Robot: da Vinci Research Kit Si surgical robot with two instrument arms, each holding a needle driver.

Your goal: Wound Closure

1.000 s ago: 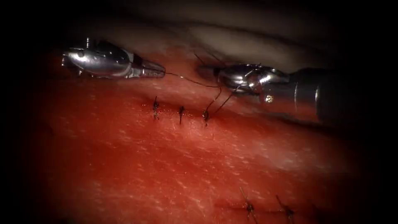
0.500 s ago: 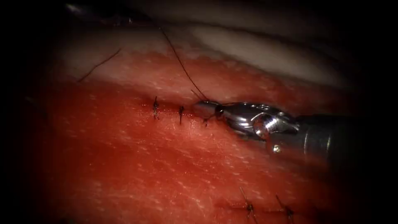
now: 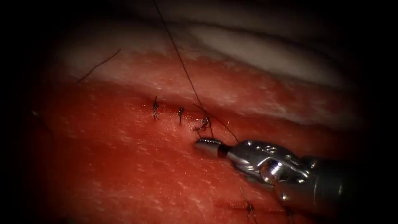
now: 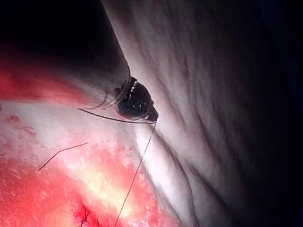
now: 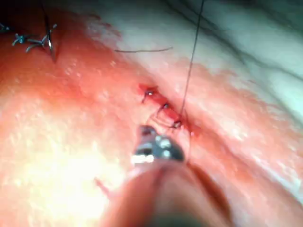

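Three dark stitches [image 3: 180,113] close the cut in the tissue [image 3: 124,166]; the rightmost carries a knot [image 3: 204,122]. My right tool [image 3: 207,145] lies just below that knot at the cut's right end, jaws shut on a short strand from it. A long thread [image 3: 182,66] rises taut from the knot to the top edge. In the left wrist view my left tool [image 4: 152,118] is shut on this thread [image 4: 135,175] high over the pale tissue. A thin dark curve [image 4: 109,117] lies at its tip; needle or thread, I cannot tell.
A loose cut end of thread [image 3: 99,64] lies on the pale fat at the upper left. Another row of stitches [image 3: 248,206] sits low beside the right tool's shaft [image 3: 315,186]. A pale fold of tissue [image 3: 265,49] rises behind the cut.
The left tool has gone up and out of the endoscope view, drawing its thread steep. The right tool moved from above the cut, across the knot, to below it.
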